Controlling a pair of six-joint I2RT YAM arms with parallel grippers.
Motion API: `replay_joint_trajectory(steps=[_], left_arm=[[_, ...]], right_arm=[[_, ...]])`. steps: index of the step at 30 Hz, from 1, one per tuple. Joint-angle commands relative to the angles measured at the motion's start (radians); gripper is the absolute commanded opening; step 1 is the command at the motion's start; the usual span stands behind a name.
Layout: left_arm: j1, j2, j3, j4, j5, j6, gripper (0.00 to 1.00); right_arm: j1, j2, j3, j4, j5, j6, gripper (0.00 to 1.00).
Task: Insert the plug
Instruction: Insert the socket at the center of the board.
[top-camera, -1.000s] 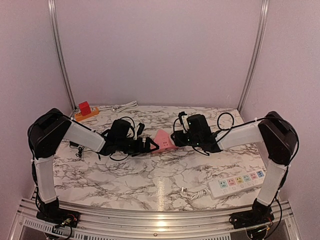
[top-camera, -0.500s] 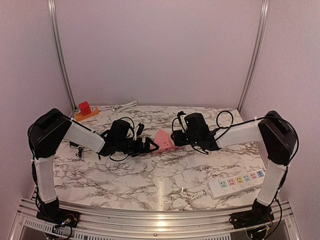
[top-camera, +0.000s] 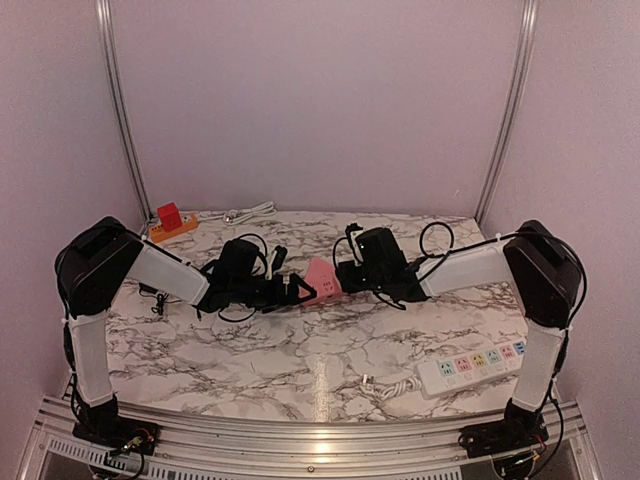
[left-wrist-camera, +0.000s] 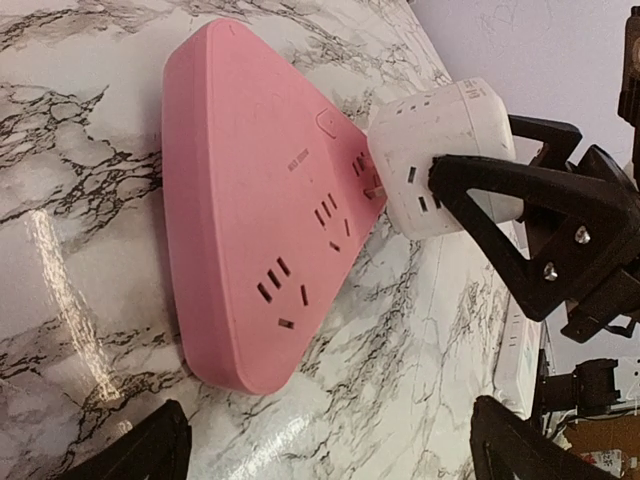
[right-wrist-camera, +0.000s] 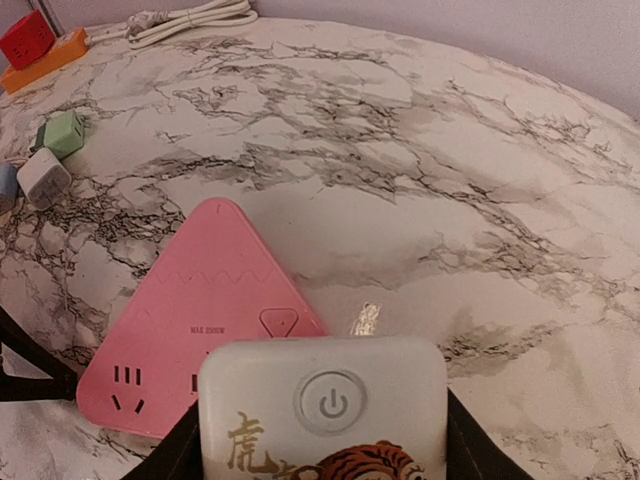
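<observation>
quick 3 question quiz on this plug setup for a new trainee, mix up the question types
1. True or false: the left gripper is shut on the pink socket block.
2. Multiple choice: the right gripper holds A) a screwdriver, B) a white adapter, C) a spoon.
3. Fill in: the long white power strip lies near the ___ arm's base.

Key: 1 false, its jaws stand open beside the block; 2 B; 3 right.
</observation>
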Motion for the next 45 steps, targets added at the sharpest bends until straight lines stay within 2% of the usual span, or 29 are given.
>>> replay_joint_trajectory(steps=[1, 7, 25, 38, 45], left_arm=[[0.006, -0.021, -0.011, 0.024, 0.013, 0.003, 0.99], [0.008, -0.018, -0.008, 0.025, 0.014, 0.003, 0.99], [0.017, -0.038, -0.010, 0.026, 0.028, -0.001, 0.99], [0.037, -0.052, -0.024, 0.026, 0.028, 0.001, 0.99], [0.045, -0.062, -0.038, 0.026, 0.022, 0.007, 0.99]], right_arm=[[0.016, 0.028, -0.011, -0.053, 0.006, -0.021, 0.06], [0.017, 0.052, -0.059, -0.063, -0.002, -0.037, 0.00], [0.048, 0.180, -0.022, -0.194, -0.039, -0.099, 0.00], [0.046, 0.286, 0.076, -0.369, -0.157, -0.182, 0.00], [0.025, 0.336, 0.100, -0.397, -0.238, -0.206, 0.00]])
